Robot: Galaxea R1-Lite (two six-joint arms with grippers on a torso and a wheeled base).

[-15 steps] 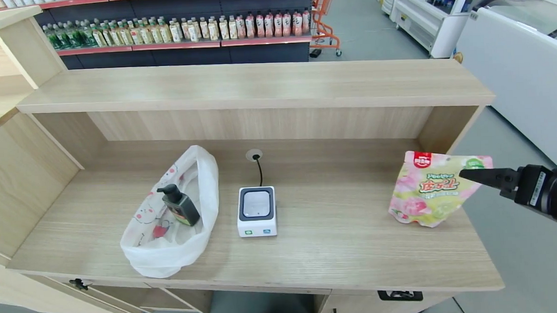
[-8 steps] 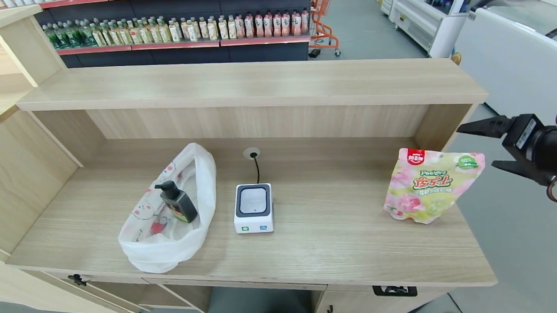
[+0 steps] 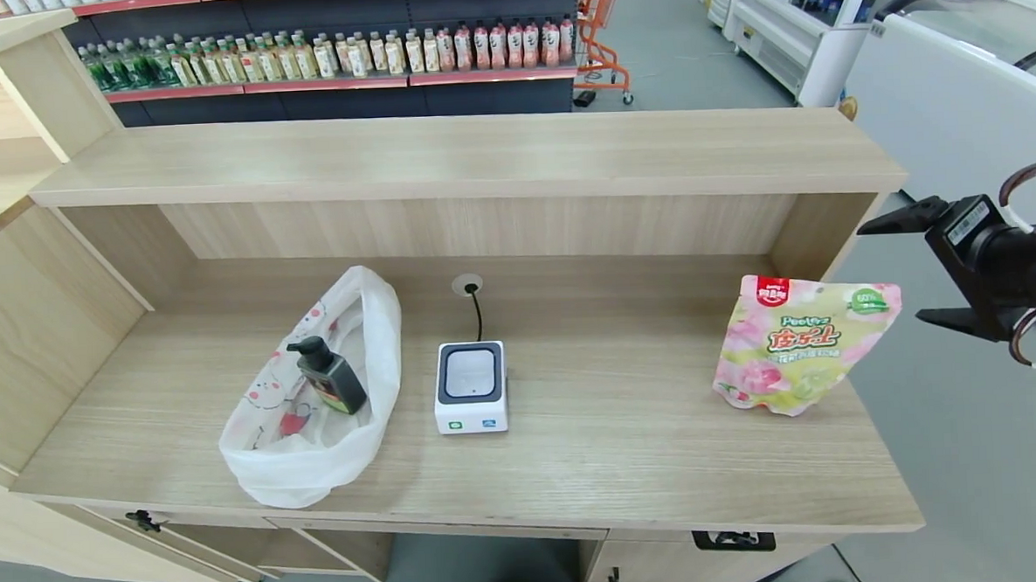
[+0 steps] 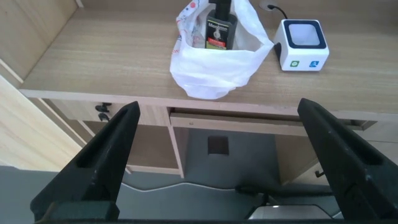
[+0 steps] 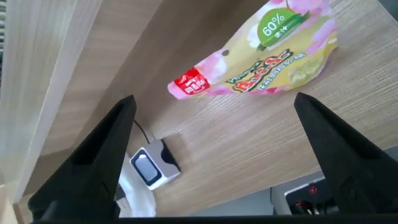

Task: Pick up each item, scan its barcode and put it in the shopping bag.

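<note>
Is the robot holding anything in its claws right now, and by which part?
Nothing is held. The right gripper is open beside the snack pouch, not touching it; the left gripper is open and empty.

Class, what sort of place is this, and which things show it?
Most likely a shop's checkout counter: a barcode scanner sits beside a shopping bag, with shelves of bottled drinks behind.

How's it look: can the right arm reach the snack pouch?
Probably yes: the right hand hangs open beside the pouch, which sits alone at the counter edge; nothing lies between.
</note>
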